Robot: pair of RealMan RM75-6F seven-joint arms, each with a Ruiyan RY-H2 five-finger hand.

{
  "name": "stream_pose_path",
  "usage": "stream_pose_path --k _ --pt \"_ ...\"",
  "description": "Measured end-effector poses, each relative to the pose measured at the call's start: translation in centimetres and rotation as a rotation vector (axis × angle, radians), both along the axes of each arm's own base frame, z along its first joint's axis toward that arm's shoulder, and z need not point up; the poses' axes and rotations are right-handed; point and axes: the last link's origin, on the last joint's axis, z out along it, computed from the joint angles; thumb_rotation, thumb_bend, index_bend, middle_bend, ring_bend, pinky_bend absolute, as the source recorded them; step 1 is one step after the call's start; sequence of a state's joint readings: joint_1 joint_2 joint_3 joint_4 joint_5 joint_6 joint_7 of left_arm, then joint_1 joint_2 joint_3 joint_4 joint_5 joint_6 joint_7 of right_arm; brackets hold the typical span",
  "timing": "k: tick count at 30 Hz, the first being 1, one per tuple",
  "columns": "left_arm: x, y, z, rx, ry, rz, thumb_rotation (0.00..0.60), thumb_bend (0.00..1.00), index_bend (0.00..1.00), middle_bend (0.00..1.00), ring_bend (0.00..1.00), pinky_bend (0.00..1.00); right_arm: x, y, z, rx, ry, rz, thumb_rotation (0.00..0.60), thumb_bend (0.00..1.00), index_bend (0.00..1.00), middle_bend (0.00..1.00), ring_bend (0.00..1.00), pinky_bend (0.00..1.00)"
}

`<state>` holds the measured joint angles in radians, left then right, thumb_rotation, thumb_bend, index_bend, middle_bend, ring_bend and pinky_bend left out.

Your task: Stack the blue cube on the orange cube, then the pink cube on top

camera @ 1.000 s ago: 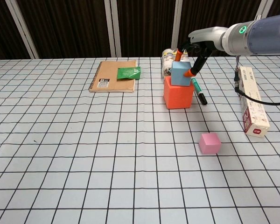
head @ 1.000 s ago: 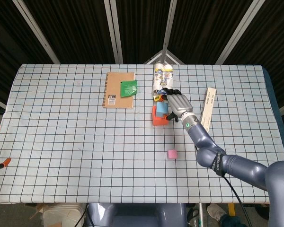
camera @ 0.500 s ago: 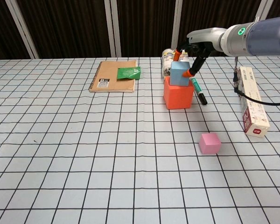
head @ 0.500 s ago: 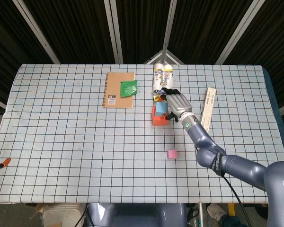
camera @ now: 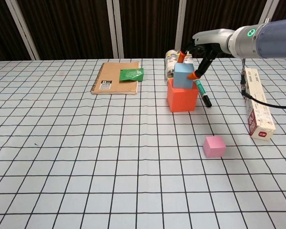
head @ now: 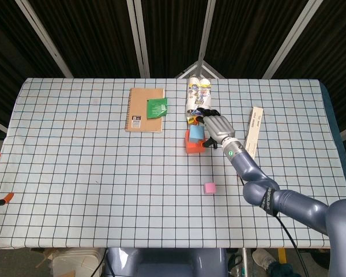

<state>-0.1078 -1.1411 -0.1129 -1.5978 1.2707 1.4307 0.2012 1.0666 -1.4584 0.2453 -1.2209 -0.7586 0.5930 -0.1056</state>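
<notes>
Blue cube (camera: 183,76) atop orange cube (camera: 182,96), pinched by right robot hand (camera: 196,58); pink cube (camera: 214,146) apart.

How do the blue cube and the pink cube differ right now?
The blue cube sits on top of the orange cube; the pink cube lies on the table. The right robot hand has its fingers around the blue cube; nothing touches the pink one. Both are small plain cubes.

- A robot test lab, not a home.
- The table (camera: 62,191) wears a white cloth ruled in a black grid.
- Black curtains (head: 92,34) with pale metal struts (head: 43,37) close off the far side.
- The left robot hand hovers open at the cloth's left edge.
</notes>
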Motion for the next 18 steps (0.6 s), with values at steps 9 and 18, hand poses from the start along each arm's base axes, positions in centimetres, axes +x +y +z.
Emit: stream_pose_path --k 9,18 --pt "0.05 -0.03 -0.06 0.001 0.003 0.002 0.600 0.11 0.05 0.00 0.00 0.00 -0.47 0.07 0.07 0.016 0.009 -0.010 0.600 0.36 0.15 0.00 0.04 0.00" --pt "0.08 0.01 -0.13 -0.001 0.006 0.003 0.600 0.11 0.05 0.00 0.00 0.00 -0.66 0.25 0.39 0.024 0.018 -0.006 0.600 0.36 0.12 0.00 0.03 0.00"
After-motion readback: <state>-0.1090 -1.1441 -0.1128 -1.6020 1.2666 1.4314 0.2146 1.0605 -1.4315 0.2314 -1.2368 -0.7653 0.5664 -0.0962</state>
